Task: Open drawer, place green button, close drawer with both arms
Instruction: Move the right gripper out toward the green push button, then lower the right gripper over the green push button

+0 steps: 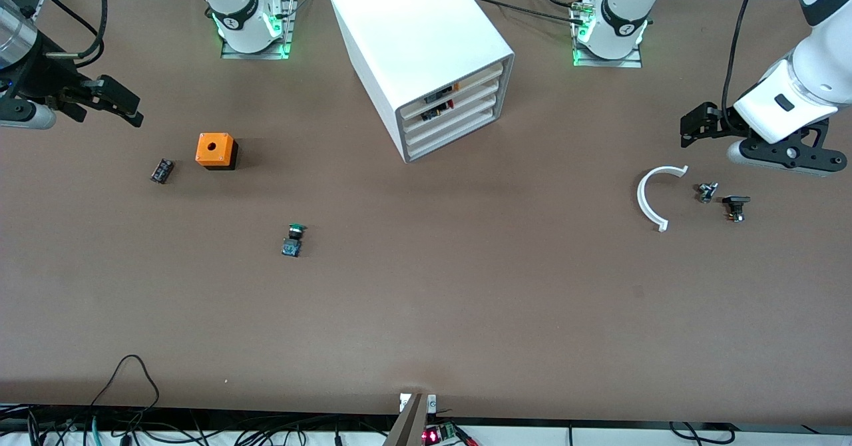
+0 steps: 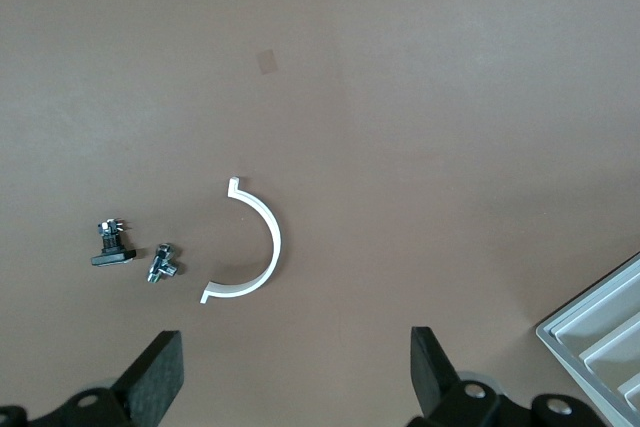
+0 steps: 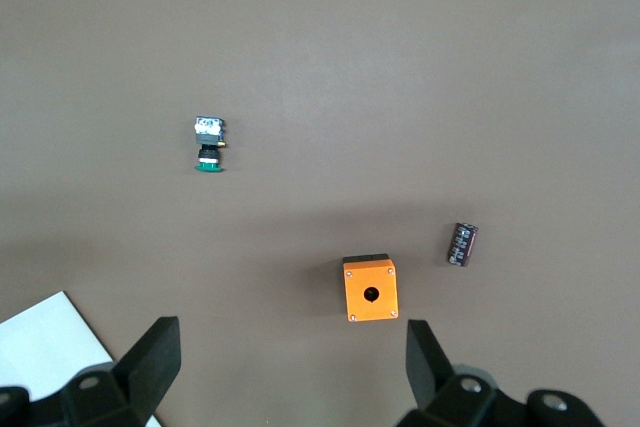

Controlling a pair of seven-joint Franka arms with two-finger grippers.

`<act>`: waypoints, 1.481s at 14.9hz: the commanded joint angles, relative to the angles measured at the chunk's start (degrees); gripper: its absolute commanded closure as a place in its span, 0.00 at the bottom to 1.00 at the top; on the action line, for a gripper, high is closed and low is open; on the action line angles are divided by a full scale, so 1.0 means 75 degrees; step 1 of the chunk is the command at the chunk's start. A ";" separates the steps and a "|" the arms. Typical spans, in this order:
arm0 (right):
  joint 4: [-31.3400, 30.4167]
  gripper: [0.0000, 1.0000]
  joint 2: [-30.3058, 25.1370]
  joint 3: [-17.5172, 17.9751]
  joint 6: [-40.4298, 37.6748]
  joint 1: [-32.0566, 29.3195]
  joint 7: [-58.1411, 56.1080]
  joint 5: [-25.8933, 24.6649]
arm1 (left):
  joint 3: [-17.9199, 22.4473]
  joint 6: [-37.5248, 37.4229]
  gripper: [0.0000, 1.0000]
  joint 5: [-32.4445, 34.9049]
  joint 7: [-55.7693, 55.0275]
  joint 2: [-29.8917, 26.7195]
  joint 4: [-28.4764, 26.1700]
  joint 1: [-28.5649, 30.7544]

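Hovering at table ends, left gripper (image 1: 692,128) and right gripper (image 1: 123,103) spread, drawer (image 1: 452,128) closed, button (image 1: 292,240) lying apart.

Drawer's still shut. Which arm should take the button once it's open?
Right, probably. The button lies toward the right arm's end of the table, and the open right gripper hangs near the orange cube at that end. The open left gripper hovers by the white arc, well away.
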 commanded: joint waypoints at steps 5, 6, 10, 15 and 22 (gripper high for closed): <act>0.0528 0.00 0.0229 -0.0015 -0.0061 -0.0103 -0.0124 0.0121 | 0.0085 -0.0068 0.00 -0.0140 0.0174 -0.0021 0.0034 -0.0034; 0.0832 0.00 0.0428 -0.0050 -0.0188 -0.0127 -0.0135 0.0145 | 0.0085 -0.0068 0.00 -0.0140 0.0174 -0.0021 0.0034 -0.0034; 0.0846 0.00 0.0757 0.0020 -0.0435 -0.0022 -0.0112 0.0133 | 0.0085 -0.0068 0.00 -0.0152 0.0174 -0.0009 0.0034 -0.0034; 0.0823 0.00 0.1542 0.0032 -0.0203 0.0072 -0.0136 0.0157 | 0.0085 -0.0068 0.00 -0.0164 0.0163 0.0038 0.0057 -0.0034; 0.0226 0.00 0.2538 0.0044 0.2069 0.0412 -0.0101 0.0168 | 0.0097 -0.0103 0.00 -0.0164 0.0139 0.0179 0.0292 -0.0034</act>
